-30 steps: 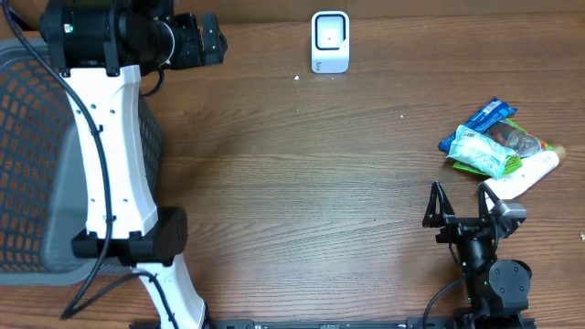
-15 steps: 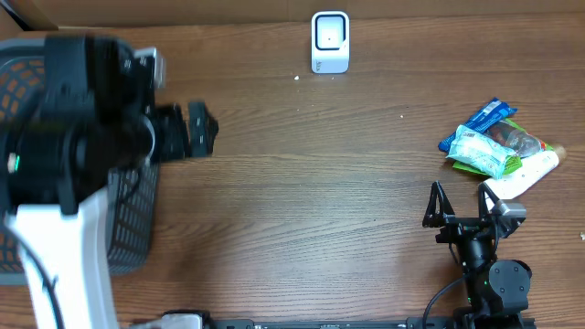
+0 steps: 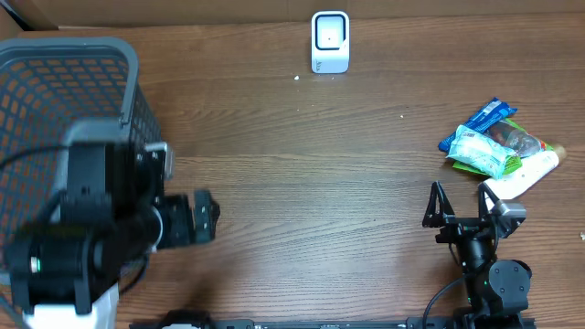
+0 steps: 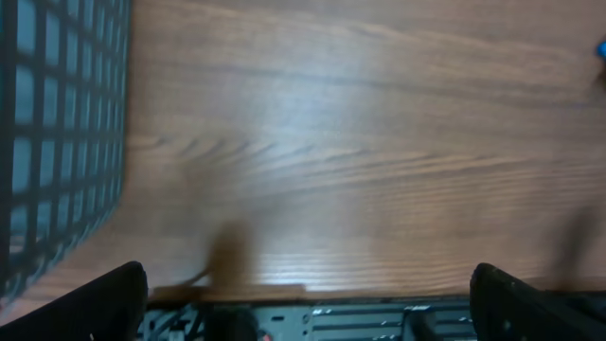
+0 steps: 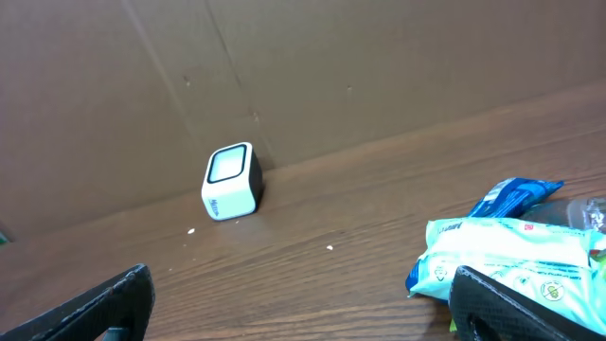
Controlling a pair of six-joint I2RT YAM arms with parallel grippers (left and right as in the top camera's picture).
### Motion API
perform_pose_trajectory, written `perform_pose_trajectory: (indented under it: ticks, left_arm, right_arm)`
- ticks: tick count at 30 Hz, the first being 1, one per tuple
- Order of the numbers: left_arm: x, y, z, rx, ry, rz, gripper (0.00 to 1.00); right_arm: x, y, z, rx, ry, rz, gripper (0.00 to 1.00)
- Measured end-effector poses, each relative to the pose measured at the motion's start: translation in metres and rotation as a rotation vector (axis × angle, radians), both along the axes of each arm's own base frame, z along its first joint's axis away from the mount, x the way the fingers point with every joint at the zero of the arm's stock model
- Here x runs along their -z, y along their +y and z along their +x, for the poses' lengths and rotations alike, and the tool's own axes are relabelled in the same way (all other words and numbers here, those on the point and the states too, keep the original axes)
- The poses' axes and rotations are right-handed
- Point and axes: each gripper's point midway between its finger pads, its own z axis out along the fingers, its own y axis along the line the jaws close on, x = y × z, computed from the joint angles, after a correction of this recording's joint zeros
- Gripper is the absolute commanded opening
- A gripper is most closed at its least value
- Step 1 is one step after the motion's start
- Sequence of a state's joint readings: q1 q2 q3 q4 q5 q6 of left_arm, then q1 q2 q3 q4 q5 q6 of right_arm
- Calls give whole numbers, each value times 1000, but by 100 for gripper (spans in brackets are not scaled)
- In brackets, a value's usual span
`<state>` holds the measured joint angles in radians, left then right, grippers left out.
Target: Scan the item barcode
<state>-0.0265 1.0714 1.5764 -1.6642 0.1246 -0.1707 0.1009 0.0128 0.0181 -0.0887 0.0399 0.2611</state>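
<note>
Both my claws are released, fingers spread wide with nothing between them.

My left claw (image 3: pixel 206 217) hangs over the table (image 3: pixel 320 164) at about 8 o'clock in the overhead view, just beside the grey mesh basket (image 3: pixel 128 73), which fills the 9 to 10 o'clock side. Through my left wrist I see bare wood between my fingertips and the basket's mesh at the left edge.

My right claw (image 3: pixel 462 208) sits at about 4 o'clock, near the front edge, and touches nothing.

The items to scan lie in a small pile at 3 o'clock, just beyond my right claw: a blue packet (image 3: pixel 483 119) at the far side, a green and white pack (image 3: pixel 483 151) in the middle, and a white tube (image 3: pixel 526 174) nearest me. They overlap one another. Something clear lies among them, and I cannot tell what it is.

The white scanner (image 3: pixel 330 41) stands at 12 o'clock, at the far edge of the table, well apart from the pile and from both claws. No barcode is legible to me in any view.
</note>
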Motion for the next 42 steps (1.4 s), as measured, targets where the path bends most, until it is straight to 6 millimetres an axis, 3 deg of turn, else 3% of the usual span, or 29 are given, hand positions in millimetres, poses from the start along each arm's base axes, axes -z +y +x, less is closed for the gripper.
perform_pose_trajectory:
  ticks: [2,10,28,31,36,42]
  left_arm:
    - [1,3,-4,-1,-68,13,100]
    - [-13,10,16,-14,-491,56,100]
    - [69,11,63,90,-1008,217,100]
    - [83,11,67,109,-1065,253,100]
    - [89,11,67,149,-1164,337,100]
    - [108,15,68,197,-1173,439,100]
  right_arm:
    - [0,0,0,1,1,0,100]
    - [0,0,0,0,0,0,100]
    - [0,0,0,0,0,0,100]
    - [0,0,0,1,0,1,100]
    - [0,0,0,1,0,0,100]
    - [0,0,0,1,1,0,100]
